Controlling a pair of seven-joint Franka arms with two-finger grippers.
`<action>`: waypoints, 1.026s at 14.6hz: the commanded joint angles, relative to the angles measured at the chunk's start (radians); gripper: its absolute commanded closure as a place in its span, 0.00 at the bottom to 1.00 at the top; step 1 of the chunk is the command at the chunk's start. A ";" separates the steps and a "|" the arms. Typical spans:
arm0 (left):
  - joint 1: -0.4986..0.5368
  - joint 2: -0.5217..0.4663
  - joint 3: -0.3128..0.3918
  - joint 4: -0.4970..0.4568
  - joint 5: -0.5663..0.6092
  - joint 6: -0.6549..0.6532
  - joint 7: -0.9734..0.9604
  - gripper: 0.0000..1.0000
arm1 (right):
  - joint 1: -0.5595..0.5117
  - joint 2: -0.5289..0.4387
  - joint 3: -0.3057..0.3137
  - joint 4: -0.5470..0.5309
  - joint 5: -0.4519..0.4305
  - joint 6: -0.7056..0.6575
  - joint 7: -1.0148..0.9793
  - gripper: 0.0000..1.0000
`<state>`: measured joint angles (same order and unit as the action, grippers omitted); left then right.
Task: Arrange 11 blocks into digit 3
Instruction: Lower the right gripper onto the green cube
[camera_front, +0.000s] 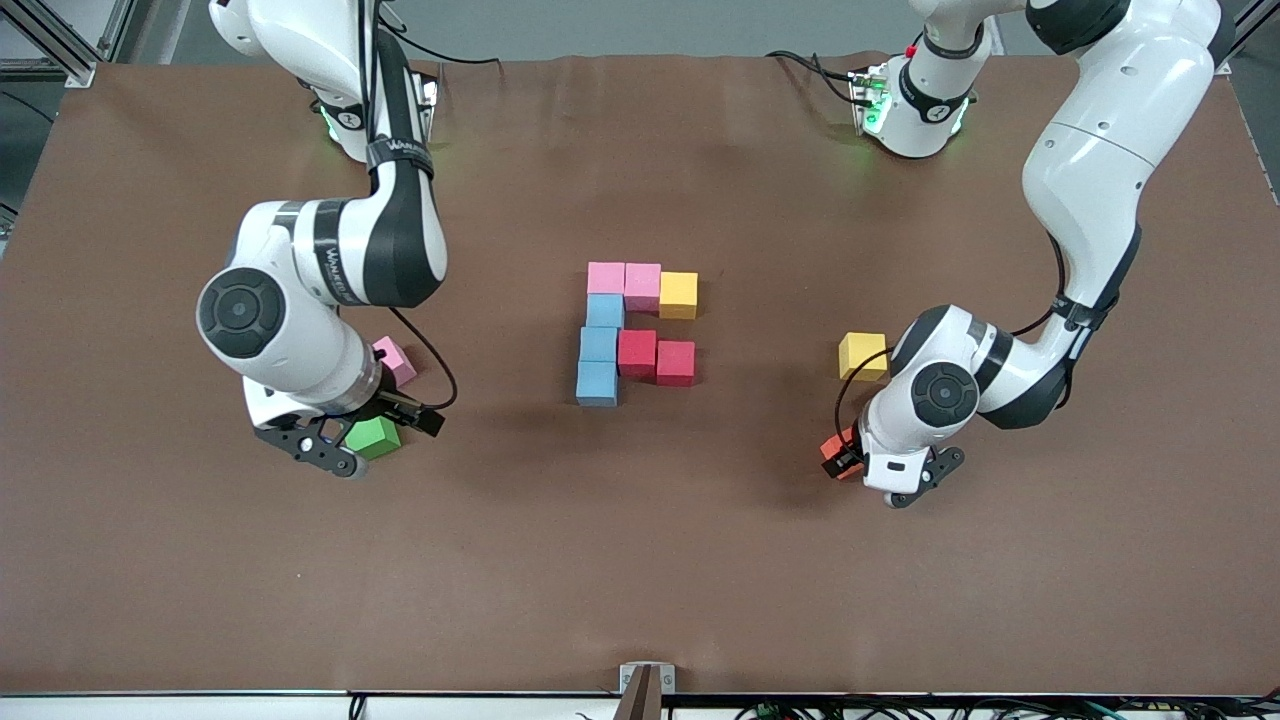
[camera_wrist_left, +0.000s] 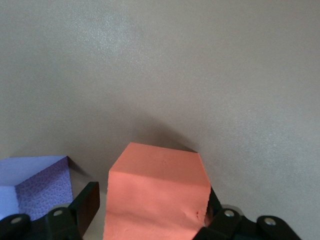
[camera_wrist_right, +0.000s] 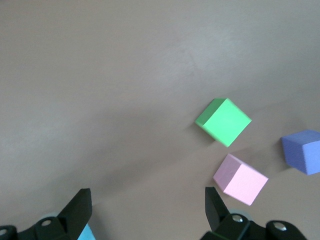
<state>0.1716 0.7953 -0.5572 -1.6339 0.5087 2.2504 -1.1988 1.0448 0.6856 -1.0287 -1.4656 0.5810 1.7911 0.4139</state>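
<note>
The digit 3 (camera_front: 630, 330) lies part-built at the middle of the worktop (camera_front: 640, 560); its long axis is a straight column running from nearer the front camera to farther from it, leaning slightly off square; the column is three light blue cubes (camera_front: 598, 346) topped at its farther end by a pink corner cube (camera_front: 605, 277). Two short bars point toward the left arm's end of the worktop: the farther bar adds a second pink cube (camera_front: 642, 286) and an amber cube (camera_front: 678, 295); the middle bar is two red cubes (camera_front: 655, 357); the nearest light blue cube ends the column alone.

The left gripper (camera_front: 915, 478) is low at the left arm's end; in the left wrist view it (camera_wrist_left: 150, 196) straddles an orange cube (camera_wrist_left: 157, 195) (camera_front: 833, 452), one finger (camera_wrist_left: 212, 200) against a face and a slim gap at the other, so the grip is not closed. A lilac cube (camera_wrist_left: 35, 182) sits just beside, cut off by the frame's edge and hidden under the arm in the front view; a yellow cube (camera_front: 862, 355) rests farther from the camera.

The right gripper (camera_front: 320, 450) (camera_wrist_right: 147, 200) hangs spread wide and empty over the right arm's end; a green cube (camera_front: 375, 437) (camera_wrist_right: 223, 121) lies close by; a loose pink cube (camera_front: 396, 360) (camera_wrist_right: 241, 179) is half covered by the arm; a violet-blue cube (camera_wrist_right: 302, 151) is cut by the frame's edge.
</note>
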 joint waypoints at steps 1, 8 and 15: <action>-0.004 0.009 0.005 0.016 0.014 0.003 0.007 0.49 | -0.060 -0.024 0.003 -0.018 -0.013 0.002 -0.079 0.00; 0.011 -0.002 0.007 0.035 0.014 -0.015 0.013 0.57 | -0.124 -0.021 -0.001 -0.038 -0.017 -0.006 -0.087 0.00; 0.016 -0.004 0.007 0.048 0.007 -0.017 0.012 0.56 | -0.125 -0.021 -0.001 -0.134 -0.046 0.121 -0.089 0.00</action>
<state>0.1897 0.7952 -0.5493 -1.5981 0.5088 2.2480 -1.1985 0.9031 0.6855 -1.0331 -1.5125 0.5603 1.8296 0.3308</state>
